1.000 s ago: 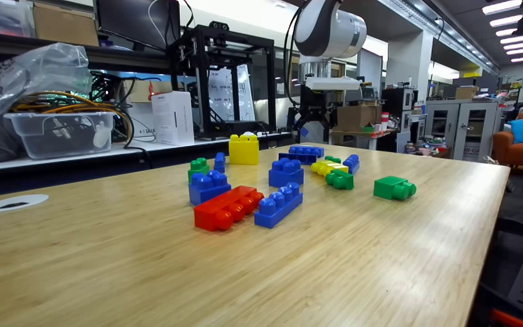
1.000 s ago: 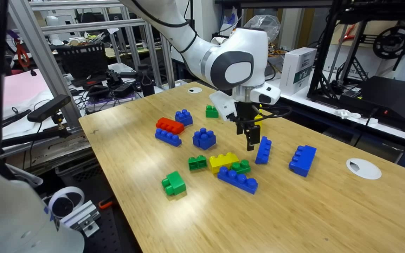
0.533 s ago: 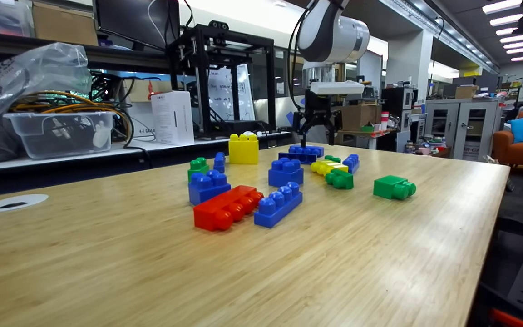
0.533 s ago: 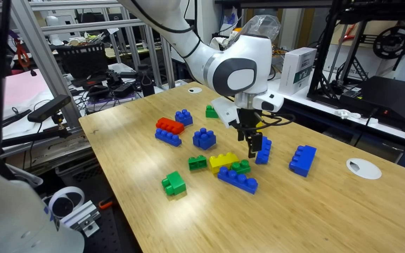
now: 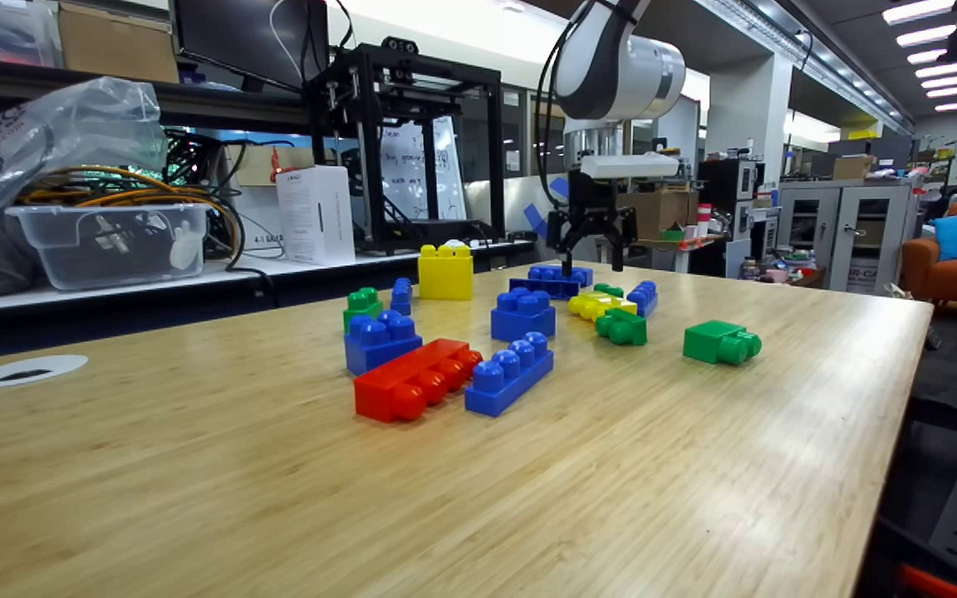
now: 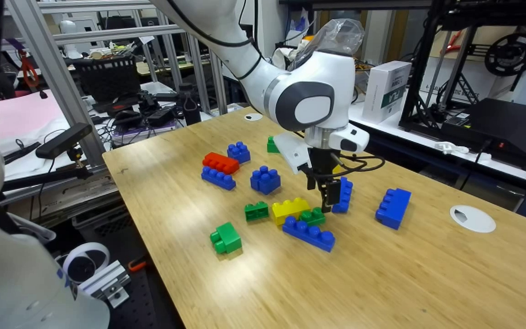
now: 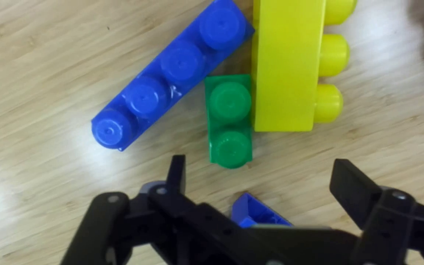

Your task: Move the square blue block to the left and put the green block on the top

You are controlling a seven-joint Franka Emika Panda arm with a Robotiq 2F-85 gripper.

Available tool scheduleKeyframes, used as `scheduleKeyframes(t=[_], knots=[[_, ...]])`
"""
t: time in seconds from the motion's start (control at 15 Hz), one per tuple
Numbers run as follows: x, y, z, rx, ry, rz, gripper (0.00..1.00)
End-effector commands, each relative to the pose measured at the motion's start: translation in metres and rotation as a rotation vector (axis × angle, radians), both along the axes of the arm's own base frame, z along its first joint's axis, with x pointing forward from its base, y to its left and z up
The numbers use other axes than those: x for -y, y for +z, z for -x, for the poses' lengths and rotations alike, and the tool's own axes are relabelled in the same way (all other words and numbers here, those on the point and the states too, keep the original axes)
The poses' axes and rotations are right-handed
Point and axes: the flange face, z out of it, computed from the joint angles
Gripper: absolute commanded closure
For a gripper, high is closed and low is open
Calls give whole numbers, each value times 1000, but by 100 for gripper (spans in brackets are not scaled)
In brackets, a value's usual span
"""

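Note:
Two chunky square blue blocks show. One (image 6: 265,181) stands mid-table, also in an exterior view (image 5: 523,322); the second (image 6: 239,153) stands beside the red brick. I cannot tell which is meant. A small dark-green block (image 7: 230,119) stands upright, two studs up, against the yellow brick (image 7: 285,66); it is partly hidden in both exterior views. Another small dark-green brick (image 6: 256,212) lies on its side. My gripper (image 7: 259,162) is open and empty above the table. In the wrist view the upright green block lies just beyond the fingertips, left of the middle between them.
A long blue brick (image 7: 164,77) lies diagonally beside the upright green block. Another blue brick (image 7: 241,209) lies under the gripper. A brighter green brick (image 6: 226,238), a red brick (image 6: 220,163) and a long blue brick (image 6: 393,209) lie around on the table.
My open gripper has come down and shifted towards the upright green block and the yellow brick; in an exterior view it moved right and down. The bricks have not moved.

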Motion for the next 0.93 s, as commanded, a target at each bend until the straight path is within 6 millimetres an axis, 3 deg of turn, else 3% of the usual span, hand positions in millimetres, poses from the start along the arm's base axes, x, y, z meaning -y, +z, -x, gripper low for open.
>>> scheduleKeyframes(t=[0.0, 0.87], knots=[[7, -4, 7, -10, 15, -12, 0], [11, -12, 14, 8, 74, -10, 0]])
